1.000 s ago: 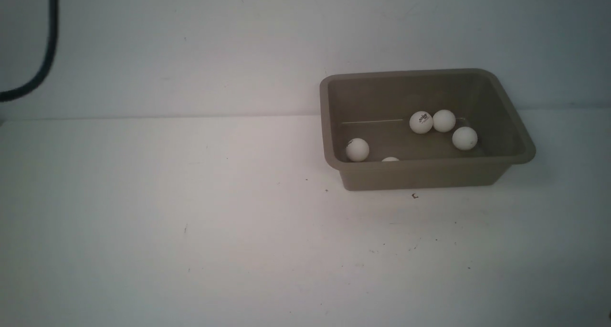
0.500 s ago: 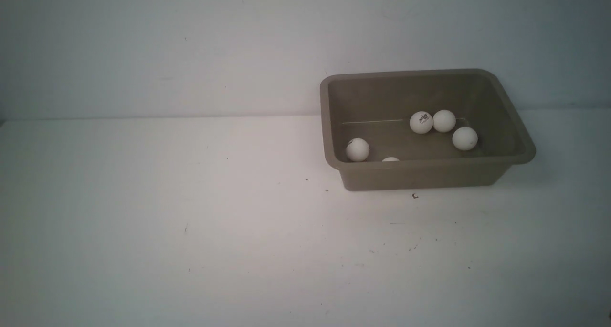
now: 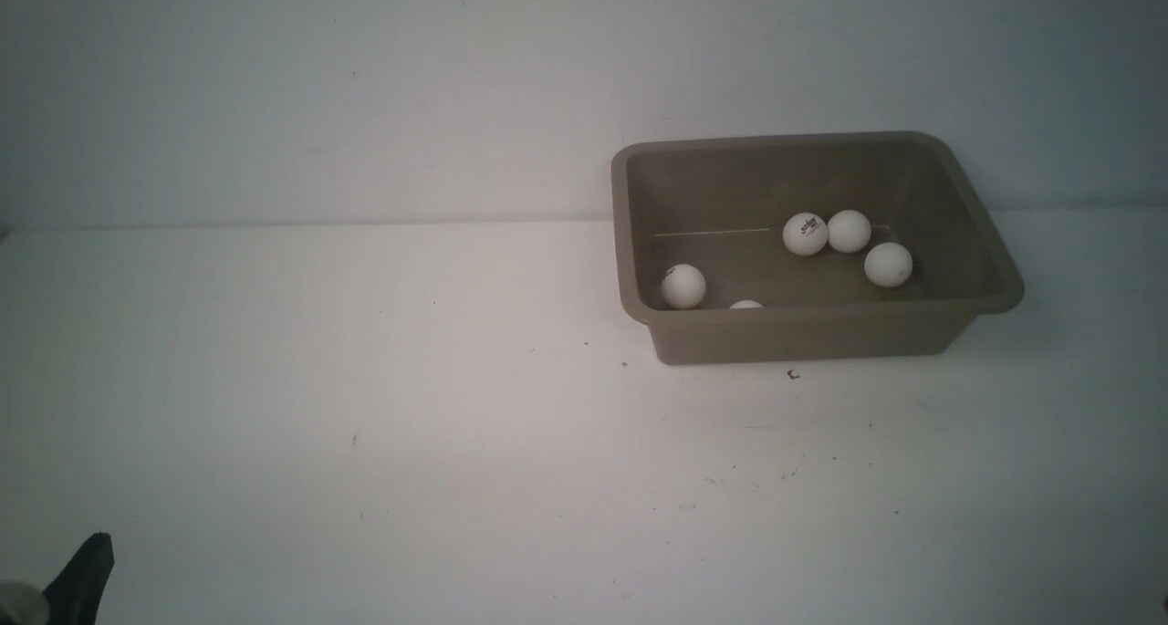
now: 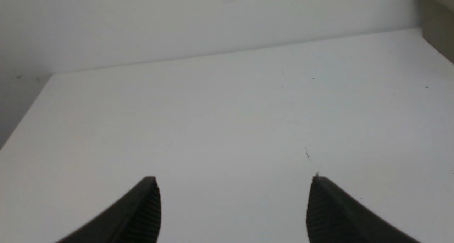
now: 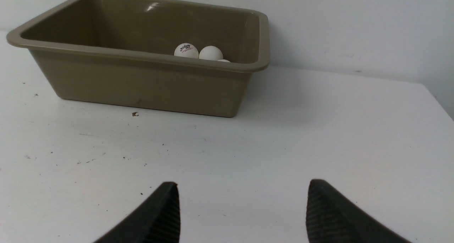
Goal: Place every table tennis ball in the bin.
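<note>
- The bin (image 3: 812,333) looks like smooth taupe plastic with a faint sheen; a highlight sits on its inner wall.
- The table tennis balls (image 3: 805,234) look matt white, one with a dark printed logo.
- The table (image 3: 456,424) is a smooth matt white surface, flecked with dark specks.
- The gripper fingers (image 5: 330,214) are black with ribbed inner faces.

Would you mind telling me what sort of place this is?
Probably a lab test bench: a bare white table against a plain wall, with only a bin of balls on it.
</note>
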Robot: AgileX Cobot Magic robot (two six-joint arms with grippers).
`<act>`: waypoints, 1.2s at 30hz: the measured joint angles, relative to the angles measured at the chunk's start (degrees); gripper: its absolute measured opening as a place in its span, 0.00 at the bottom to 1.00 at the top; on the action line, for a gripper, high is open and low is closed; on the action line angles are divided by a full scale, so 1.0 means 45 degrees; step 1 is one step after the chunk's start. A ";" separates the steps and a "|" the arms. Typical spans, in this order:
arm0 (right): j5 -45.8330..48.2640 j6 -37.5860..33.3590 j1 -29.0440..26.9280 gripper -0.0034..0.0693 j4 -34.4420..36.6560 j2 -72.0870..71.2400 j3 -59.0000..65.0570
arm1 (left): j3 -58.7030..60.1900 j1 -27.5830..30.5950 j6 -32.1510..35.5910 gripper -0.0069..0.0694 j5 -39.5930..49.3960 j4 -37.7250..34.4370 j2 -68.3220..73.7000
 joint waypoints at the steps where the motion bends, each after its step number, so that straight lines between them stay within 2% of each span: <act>1: 0.0000 0.0000 0.0000 0.65 0.0000 0.0000 0.0000 | 0.0207 0.0000 0.0000 0.74 0.0022 -0.0011 -0.0393; 14: 0.0000 0.0000 0.0000 0.65 0.0000 0.0000 0.0000 | 0.0517 0.0000 -0.0016 0.74 0.3138 0.0517 -0.2776; 22: 0.0000 0.0000 0.0000 0.65 0.0000 0.0000 0.0000 | 0.0963 0.0000 -0.0549 0.74 0.3122 0.0566 -0.2839; 36: 0.0000 0.0000 0.0000 0.65 0.0000 0.0000 0.0000 | 0.0974 0.0000 -0.0615 0.74 0.3068 0.0579 -0.2839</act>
